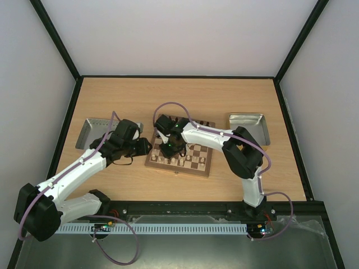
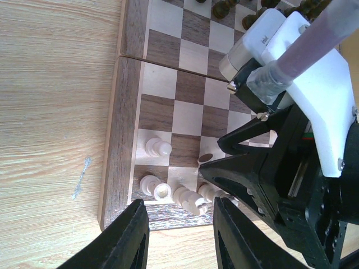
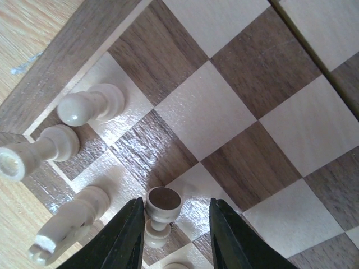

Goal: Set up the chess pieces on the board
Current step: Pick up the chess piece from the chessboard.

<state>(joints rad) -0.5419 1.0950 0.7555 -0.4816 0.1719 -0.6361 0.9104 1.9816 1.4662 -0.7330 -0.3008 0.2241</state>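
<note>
Wooden board point(image 1: 185, 169), overhead: lies on the table point(image 1: 112, 95), a left-hand tray point(image 1: 90, 134) and a right-hand tray point(image 1: 249, 128) well apart from it on either side.
Overhead, left gripper point(image 1: 144, 147): at the board's left edge.
Overhead, right gripper point(image 1: 170, 149): above the board's near-left squares.
Left wrist, left gripper: fingers spread, nothing between them, above the border at the board's near corner.
Left wrist, cream pieces point(image 2: 158, 148): several stand on the board's corner squares; dark pieces point(image 2: 221, 8) line its far end.
Right wrist, right gripper: jaws apart, clamping nothing.
Right wrist, cream pawn point(image 3: 161, 210): between those fingers, close to the board's corner, tipped so its brown base faces the camera; a gap shows beside one finger.
</note>
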